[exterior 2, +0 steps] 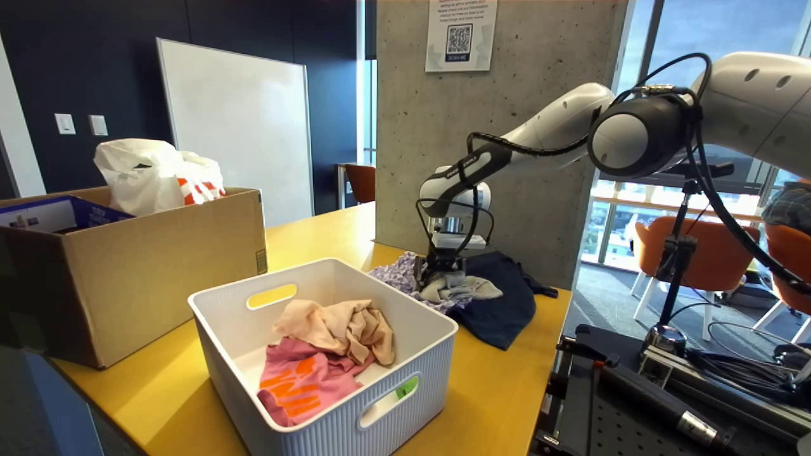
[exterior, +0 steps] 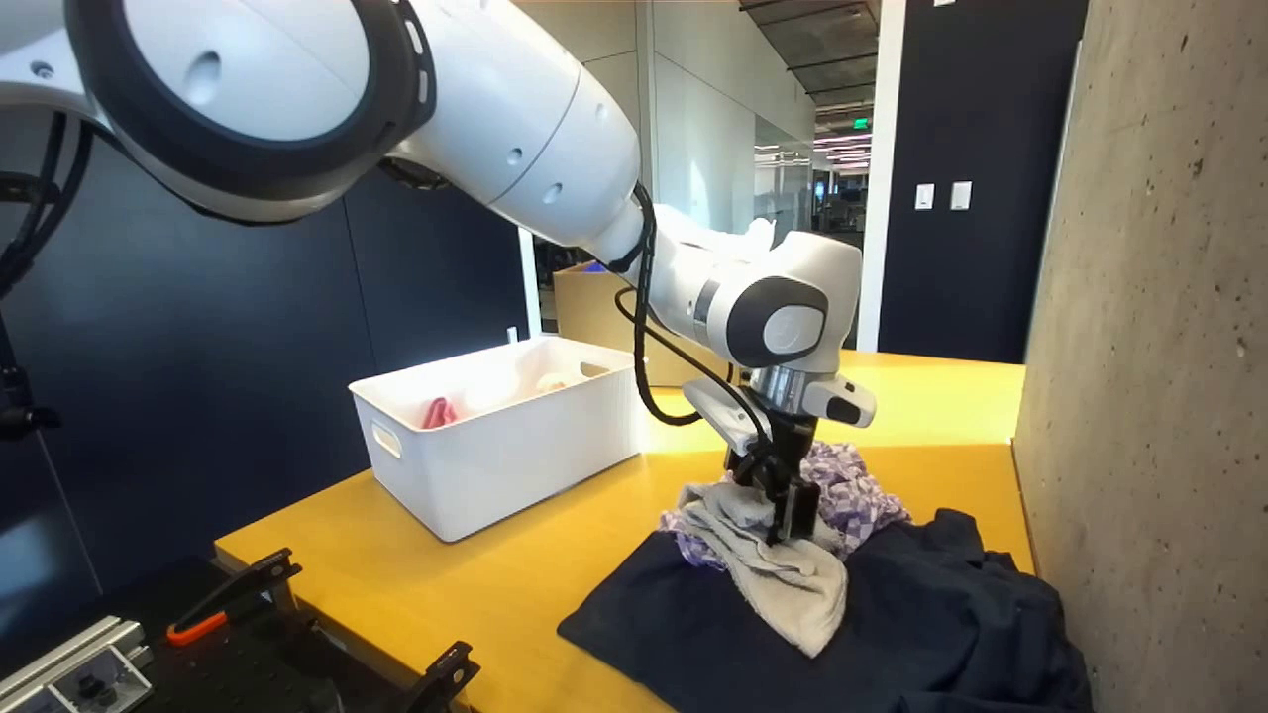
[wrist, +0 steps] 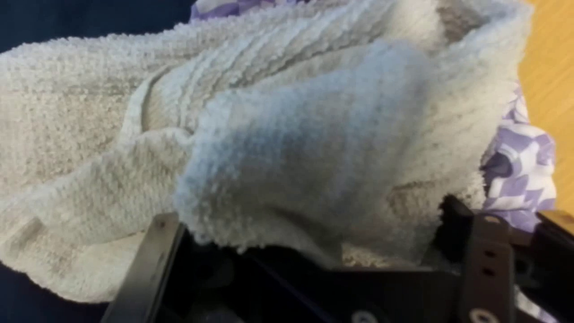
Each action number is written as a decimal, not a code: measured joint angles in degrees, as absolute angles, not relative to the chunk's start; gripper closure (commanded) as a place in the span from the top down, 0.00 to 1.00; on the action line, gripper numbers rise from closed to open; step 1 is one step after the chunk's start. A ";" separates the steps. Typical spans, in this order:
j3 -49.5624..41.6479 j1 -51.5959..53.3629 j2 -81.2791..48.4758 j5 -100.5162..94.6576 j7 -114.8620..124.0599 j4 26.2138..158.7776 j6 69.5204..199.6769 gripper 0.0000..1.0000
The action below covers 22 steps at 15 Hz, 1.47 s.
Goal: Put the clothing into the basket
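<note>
Pink and peach garments (exterior 2: 326,358) lie in the white rectangular plastic basket (exterior: 535,470), leaving beige terry cloth (exterior: 792,584), purple-checked fabric (exterior: 854,495) and navy cloth (exterior: 951,624) at the yellow desk's (exterior: 436,594) edge by the concrete wall (exterior: 1154,396), black gripper (wrist: 316,220) astride the beige, fingers apart.

The towel (wrist: 305,148) is coloured beige, the cloth (exterior: 850,490) checked in purple and white, the garment (exterior: 951,604) navy, the basket (exterior: 530,460) white, the bench (exterior: 485,599) yellow.
</note>
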State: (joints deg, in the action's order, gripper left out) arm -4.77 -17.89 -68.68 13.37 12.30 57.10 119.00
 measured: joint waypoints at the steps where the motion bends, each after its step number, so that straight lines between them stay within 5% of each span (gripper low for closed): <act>1: -4.77 -17.88 -69.27 13.25 12.62 55.66 117.95 0.46; 7: -4.37 -17.53 -70.70 13.17 13.08 48.99 113.54 0.01; 16: -3.65 -12.99 -68.74 13.18 14.39 41.94 112.77 0.04; 22: -4.77 -15.73 -59.98 13.69 14.85 51.64 118.38 0.04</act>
